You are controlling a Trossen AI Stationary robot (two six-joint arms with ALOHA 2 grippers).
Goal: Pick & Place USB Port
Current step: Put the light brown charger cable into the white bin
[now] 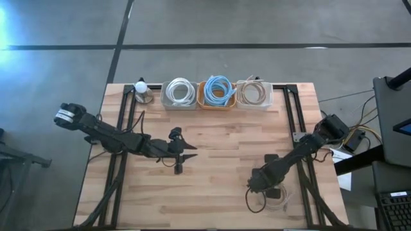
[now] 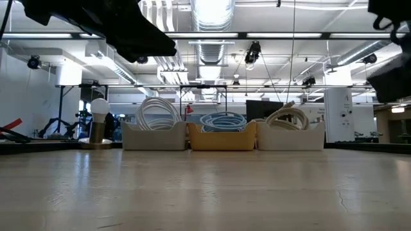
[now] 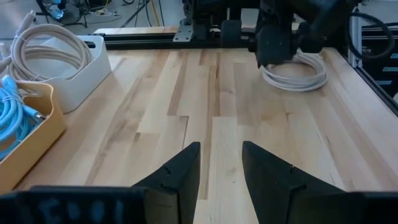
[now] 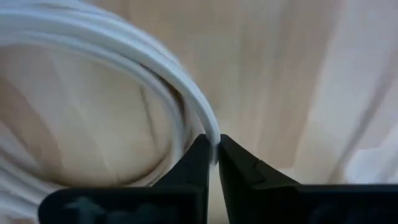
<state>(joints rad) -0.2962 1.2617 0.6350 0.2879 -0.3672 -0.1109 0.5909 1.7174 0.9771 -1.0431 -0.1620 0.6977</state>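
Note:
A coiled white cable (image 1: 275,203) lies on the wooden table near its near right corner; it also shows in the left wrist view (image 3: 303,76). My right gripper (image 1: 258,188) stands over the coil and is shut on a strand of it (image 4: 213,148). My left gripper (image 1: 191,154) is open and empty, hovering left of the table's middle, with its fingers (image 3: 180,171) pointing toward the right edge. My right gripper pinches one strand of the white cable's coil (image 4: 210,132) between its two fingertips, at the outer turn of the coil. The fingers come from above, pointing down, and lie across the strand. The rest of the coil (image 3: 292,81) lies on the table.
Three bins stand along the far edge: a white one with white cable (image 1: 180,94), an orange one with blue cable (image 1: 218,93), and a white one with beige cable (image 1: 255,94). A round white bulb on a metal base (image 1: 142,90) stands left of them. Black frame rails (image 1: 292,112) run along the sides.

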